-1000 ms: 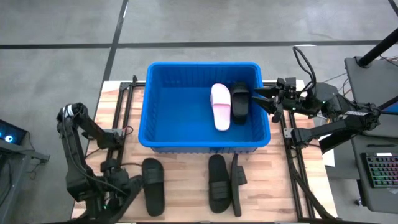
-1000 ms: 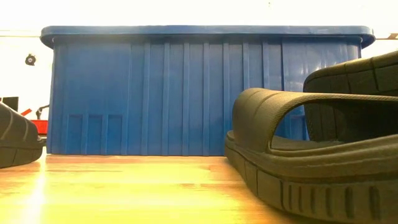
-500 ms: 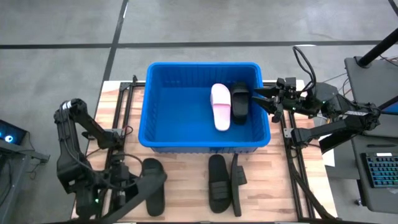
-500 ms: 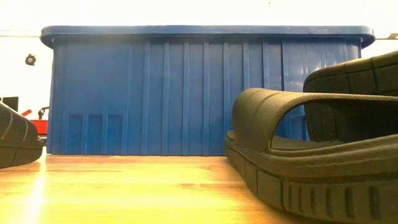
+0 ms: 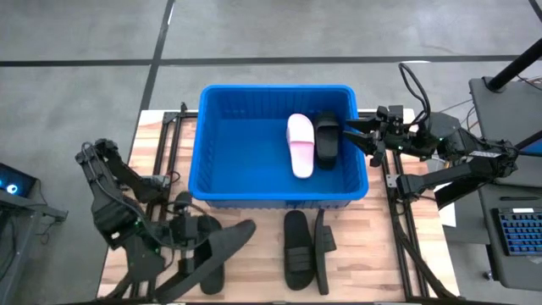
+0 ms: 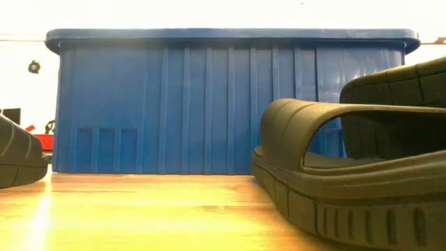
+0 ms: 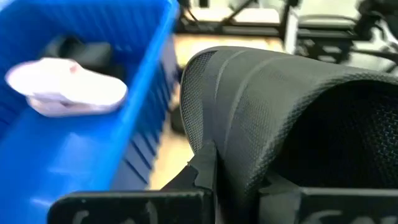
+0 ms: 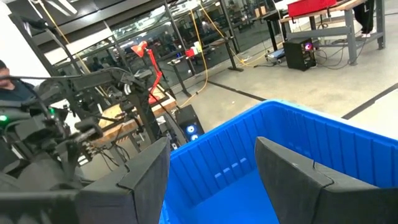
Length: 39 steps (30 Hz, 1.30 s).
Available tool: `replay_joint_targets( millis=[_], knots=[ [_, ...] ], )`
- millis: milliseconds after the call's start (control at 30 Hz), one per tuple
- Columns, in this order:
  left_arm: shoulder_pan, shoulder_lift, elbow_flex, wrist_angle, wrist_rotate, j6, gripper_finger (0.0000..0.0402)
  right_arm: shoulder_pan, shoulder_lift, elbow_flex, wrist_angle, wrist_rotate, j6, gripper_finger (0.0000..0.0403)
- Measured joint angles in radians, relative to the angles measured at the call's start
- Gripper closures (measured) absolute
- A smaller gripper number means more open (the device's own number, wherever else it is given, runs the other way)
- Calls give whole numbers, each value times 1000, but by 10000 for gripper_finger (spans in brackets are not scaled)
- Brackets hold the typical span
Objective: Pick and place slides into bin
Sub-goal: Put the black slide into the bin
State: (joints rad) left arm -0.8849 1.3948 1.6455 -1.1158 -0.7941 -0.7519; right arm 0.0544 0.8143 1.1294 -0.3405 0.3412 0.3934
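Altogether six slides (image 5: 298, 251), two inside one bin (image 5: 212, 182).

Stood off the bench's (image 5: 254, 275) right edge: a keyboard (image 5: 517, 234). Glowed beyond its left edge: a computer tower's fan.

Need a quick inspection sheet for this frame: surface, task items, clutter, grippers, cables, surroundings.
Surface: wooden table, bare planks showing between the slides.
Bin: blue bin at the table's far side, holding one pink slide and one black slide side by side.
Slides outside the bin: pair of black slides on the table in front of it, one on its edge, and a third lying flat to their left; another black slide held up by the left gripper.
Clutter: nothing seen.
Grippers: left shut on that slide; right gripper open at the bin's right rim, holding nothing.
Cables: loops at the right arm's wrist.
Surroundings: grey floor, keyboard at right.
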Motion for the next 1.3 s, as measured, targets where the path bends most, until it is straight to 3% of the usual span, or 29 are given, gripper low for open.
replay_joint_targets(
  millis=[333,533,733,867,1033,1133,1300],
  knots=[
    [158,4,78,11,-102,189,401,0,0,2,1,0,-1,177],
    [307,4,104,39,-233,371,401,0,0,1,0,4,-6,177],
    [499,4,108,63,-228,420,401,0,-4,18,129,2,113,177],
    [630,4,107,69,-229,433,401,0,-7,49,139,1,-19,177],
    [772,44,105,117,-216,554,401,0,-8,81,137,1,-201,177],
    [851,97,105,147,-128,642,401,-1,-9,87,136,1,-264,177],
    [956,245,104,138,-19,654,401,-1,-8,89,125,1,-308,177]
  ],
)
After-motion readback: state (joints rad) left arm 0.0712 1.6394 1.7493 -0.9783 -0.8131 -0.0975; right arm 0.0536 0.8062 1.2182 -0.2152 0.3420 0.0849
